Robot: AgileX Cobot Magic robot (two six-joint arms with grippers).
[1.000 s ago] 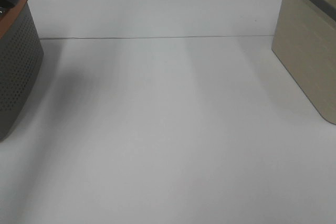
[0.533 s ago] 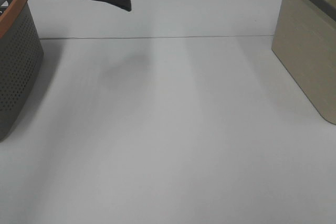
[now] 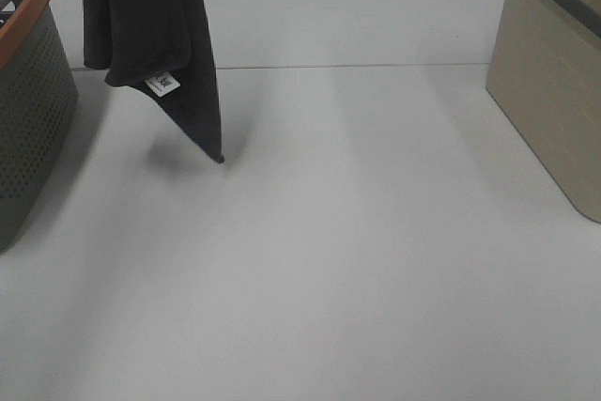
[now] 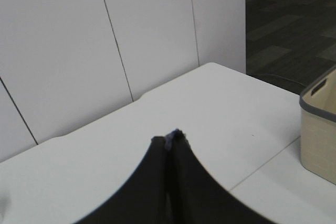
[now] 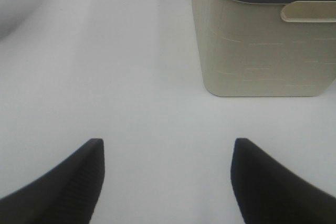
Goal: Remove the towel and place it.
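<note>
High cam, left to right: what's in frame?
grey basket → hanging towel → beige bin

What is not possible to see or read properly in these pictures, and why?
- towel: its top is cut off by the upper edge of the high view, so the grip is unseen there.
- white tag: print too small, high view.
- grey basket: cut by the left edge, inside mostly out of frame.
- beige bin: inside hidden by its wall, high view.
</note>
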